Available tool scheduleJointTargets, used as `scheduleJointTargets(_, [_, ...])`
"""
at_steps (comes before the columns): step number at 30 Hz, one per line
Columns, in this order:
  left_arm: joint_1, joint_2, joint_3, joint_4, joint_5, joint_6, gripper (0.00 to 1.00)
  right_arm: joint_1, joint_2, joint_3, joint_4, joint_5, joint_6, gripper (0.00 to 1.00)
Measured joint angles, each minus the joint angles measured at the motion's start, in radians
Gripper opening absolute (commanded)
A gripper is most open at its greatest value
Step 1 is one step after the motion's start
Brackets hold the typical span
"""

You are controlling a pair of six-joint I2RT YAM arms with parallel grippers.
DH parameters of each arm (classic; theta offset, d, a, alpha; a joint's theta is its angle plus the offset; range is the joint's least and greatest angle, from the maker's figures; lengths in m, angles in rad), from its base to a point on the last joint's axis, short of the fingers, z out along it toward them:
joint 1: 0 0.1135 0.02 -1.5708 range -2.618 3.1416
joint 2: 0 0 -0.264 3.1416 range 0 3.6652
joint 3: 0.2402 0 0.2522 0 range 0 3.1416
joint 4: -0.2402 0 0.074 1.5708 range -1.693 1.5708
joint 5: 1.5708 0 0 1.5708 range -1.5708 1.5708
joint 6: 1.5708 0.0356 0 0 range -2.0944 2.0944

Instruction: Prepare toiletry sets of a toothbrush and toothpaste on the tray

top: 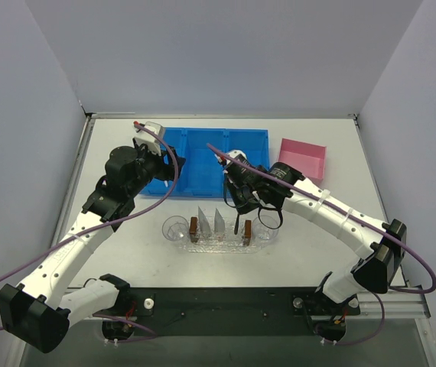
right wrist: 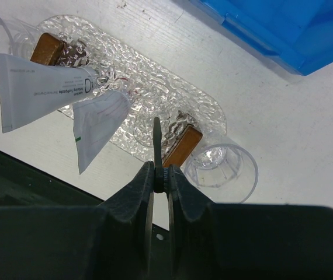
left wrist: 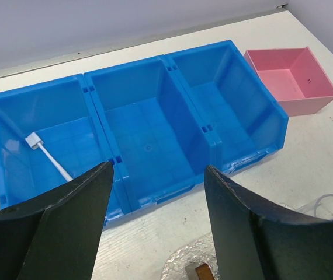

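Note:
My right gripper [top: 238, 203] [right wrist: 161, 175] is shut on the black toothbrush [right wrist: 156, 143] and holds it upright over the right end of the clear glittery tray [top: 222, 243] [right wrist: 155, 79], just above a brown block [right wrist: 182, 147]. Two silvery-white toothpaste tubes [top: 201, 218] [top: 219, 220] stand in the middle of the tray; they also show in the right wrist view [right wrist: 41, 87] [right wrist: 96, 125]. The white toothbrush [left wrist: 47, 154] lies in the left compartment of the blue bin [left wrist: 149, 125]. My left gripper [top: 159, 168] [left wrist: 158, 192] is open and empty over the left part of the blue bin.
The blue three-compartment bin [top: 203, 157] stands behind the tray, the pink box [top: 304, 159] [left wrist: 289, 79] to its right. Clear cups [top: 176, 228] [top: 265, 229] stand at both ends of the tray. A second brown block [top: 193, 226] stands by the left cup.

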Motion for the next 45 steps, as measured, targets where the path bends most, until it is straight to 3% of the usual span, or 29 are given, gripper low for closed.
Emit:
scheduleJointTargets(28, [0.0,0.0,0.0,0.0,-0.003,0.001,0.74,-0.001,0.03,-0.015,0.049,-0.007,0.0,0.0])
scheduleJointTargets(35, [0.0,0.0,0.0,0.0,-0.004,0.001,0.74,-0.002,0.03,-0.015,0.05,-0.007,0.002,0.2])
scheduleJointTargets(45, [0.0,0.0,0.0,0.0,-0.007,0.001,0.74,-0.002,0.03,-0.019,0.049,-0.001,0.008,0.34])
